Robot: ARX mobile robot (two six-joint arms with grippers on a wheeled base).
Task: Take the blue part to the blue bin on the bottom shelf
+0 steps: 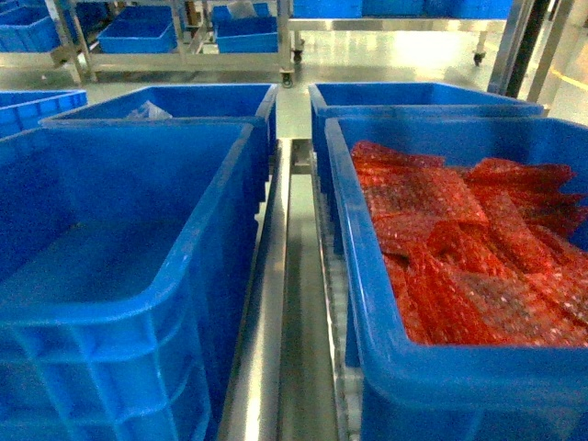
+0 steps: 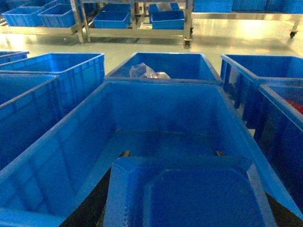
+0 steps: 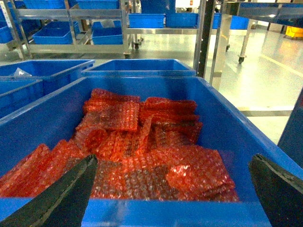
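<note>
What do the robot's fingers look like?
The right fingers are two flat, matte black wedges that narrow to blunt tips, one at each side of the right wrist view. They are plain, with no markings or cables showing. The left fingers are mostly hidden, and only dark edges show. The head view shows no arms at all.

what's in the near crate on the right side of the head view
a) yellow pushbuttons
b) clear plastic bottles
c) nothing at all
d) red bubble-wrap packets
d, the near right crate holds a pile of red bubble-wrap packets, and the right wrist view shows the same packets between the open right claw fingers.
</note>
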